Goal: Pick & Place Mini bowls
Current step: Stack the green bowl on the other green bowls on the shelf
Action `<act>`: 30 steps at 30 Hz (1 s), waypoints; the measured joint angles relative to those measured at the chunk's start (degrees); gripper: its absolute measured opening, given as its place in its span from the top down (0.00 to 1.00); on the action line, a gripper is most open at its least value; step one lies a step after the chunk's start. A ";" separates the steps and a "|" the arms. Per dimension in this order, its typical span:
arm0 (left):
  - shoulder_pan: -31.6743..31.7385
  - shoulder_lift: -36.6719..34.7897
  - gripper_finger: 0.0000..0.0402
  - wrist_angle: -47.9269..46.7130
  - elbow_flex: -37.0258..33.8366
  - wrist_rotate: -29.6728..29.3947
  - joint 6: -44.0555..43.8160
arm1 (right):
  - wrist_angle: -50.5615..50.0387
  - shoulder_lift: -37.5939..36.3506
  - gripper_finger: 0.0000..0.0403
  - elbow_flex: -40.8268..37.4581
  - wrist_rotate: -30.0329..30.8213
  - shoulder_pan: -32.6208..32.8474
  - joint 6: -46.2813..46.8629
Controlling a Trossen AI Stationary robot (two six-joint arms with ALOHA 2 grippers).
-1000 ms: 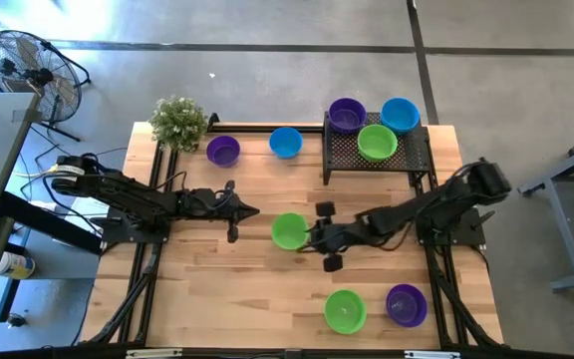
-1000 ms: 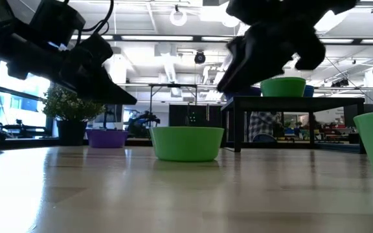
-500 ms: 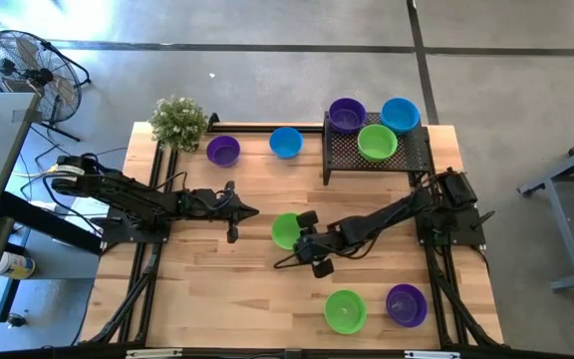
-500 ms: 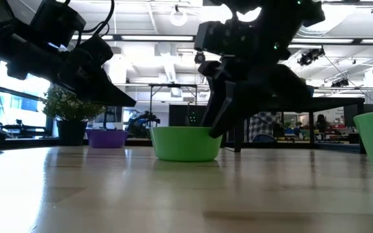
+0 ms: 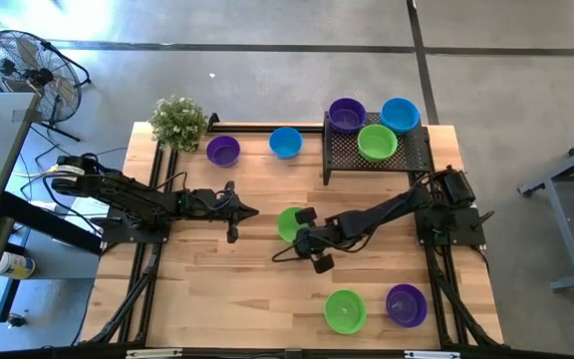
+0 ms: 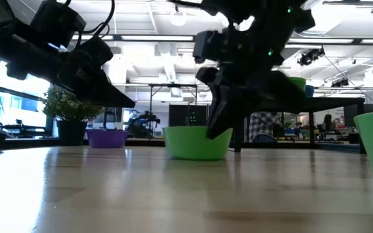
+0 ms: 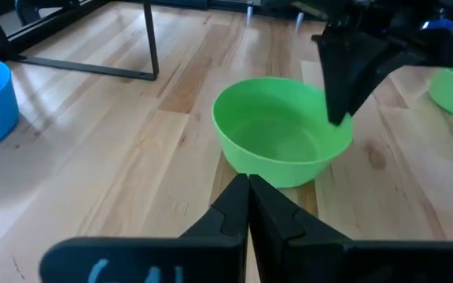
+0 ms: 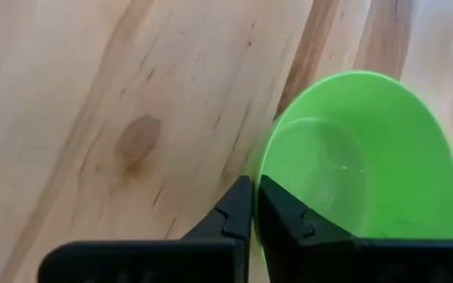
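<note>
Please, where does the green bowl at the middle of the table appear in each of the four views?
High view: green bowl at table centre, beside the right hand.
Low view: centre, on the tabletop, partly behind the right hand.
Left wrist view: centre, beyond the shut left hand.
Right wrist view: right side, its rim between the right hand's fingers.
Shared landmark: the right hand at its rim.

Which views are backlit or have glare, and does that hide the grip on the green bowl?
Low view: bright ceiling lights silhouette both arms, so the right gripper at the green bowl reads as a black mass. High view: glare on the floor only. Right wrist view: evenly lit, fingers pinching the rim.
</note>
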 joint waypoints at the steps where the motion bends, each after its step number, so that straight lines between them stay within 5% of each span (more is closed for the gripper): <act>1: 0.00 0.00 1.00 -0.02 0.00 0.00 0.00 | -0.88 -0.60 0.98 0.06 -0.30 0.19 0.01; 7: 0.00 0.00 1.00 -0.39 -0.02 0.02 -0.02 | -9.02 -7.42 0.99 1.37 2.18 2.51 2.53; 16: 0.00 0.00 1.00 -0.39 -0.02 0.04 -0.39 | -33.39 -25.61 0.99 8.19 14.30 0.95 15.21; 21: 0.00 0.00 1.00 -0.37 -0.02 0.06 -0.81 | -42.55 -33.50 0.99 12.88 18.55 -8.30 18.58; 30: -0.01 0.00 1.00 -0.39 -0.02 0.04 -0.81 | -47.80 -36.27 0.99 13.45 5.24 -31.60 12.92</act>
